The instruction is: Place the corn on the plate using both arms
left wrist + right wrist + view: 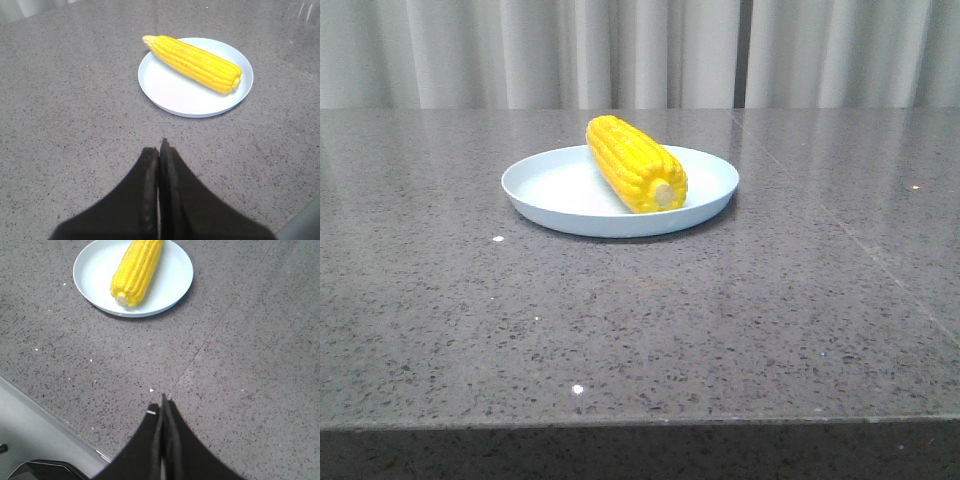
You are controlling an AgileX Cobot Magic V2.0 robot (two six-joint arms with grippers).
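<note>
Yellow and ridged with kernel rows, the corn (634,163) lies on the plate (550,190), its pale stub end toward the near rim and its tapered tip reaching past the far rim. The pale blue plate sits on the grey speckled table (640,320) in front of white curtains (620,50). Neither arm shows in the front view. In the left wrist view the left end effector (159,150) has its dark fingers pressed together with nothing between them — the corn (195,62) and plate (175,95) lie well apart from it, out ahead of the fingertips. The right end effector (164,407) is likewise closed and empty — corn (136,272) and plate (170,290) well ahead of it.
</note>
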